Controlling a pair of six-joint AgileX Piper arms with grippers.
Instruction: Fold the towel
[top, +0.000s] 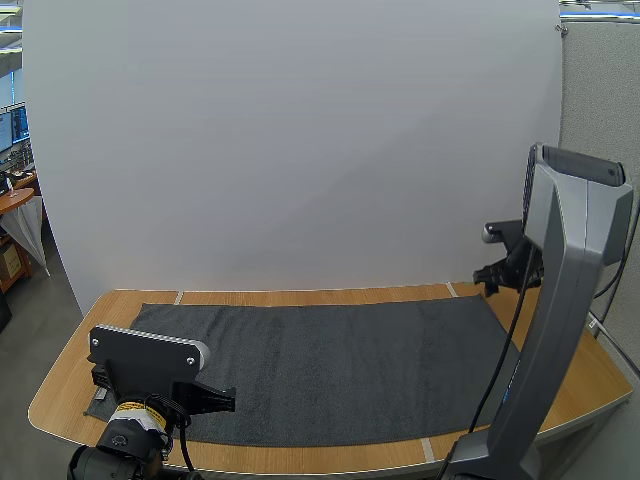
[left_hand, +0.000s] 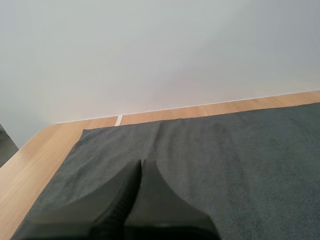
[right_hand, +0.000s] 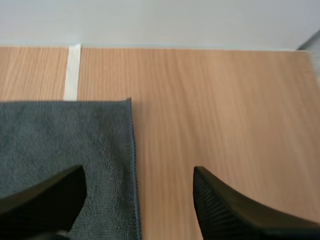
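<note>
Right gripper (right_hand: 138, 170) hangs agape over towel (right_hand: 60, 135) on table (right_hand: 215, 100).

In the high view the left arm (top: 150, 365) covers a corner of the towel (top: 340, 360) at 7 o'clock, and the right arm (top: 560, 300) hides its edge and a strip of table (top: 590, 375) at 4 o'clock. The right gripper (top: 492, 277), at 3 o'clock, sits partly behind that arm, too small and dark to read there. In the left wrist view the left gripper (left_hand: 141, 162), fingers together, covers a wedge of towel, which runs off the frame. In the right wrist view one spread finger (right_hand: 45, 200) overlies the towel, which is also cut off.
</note>
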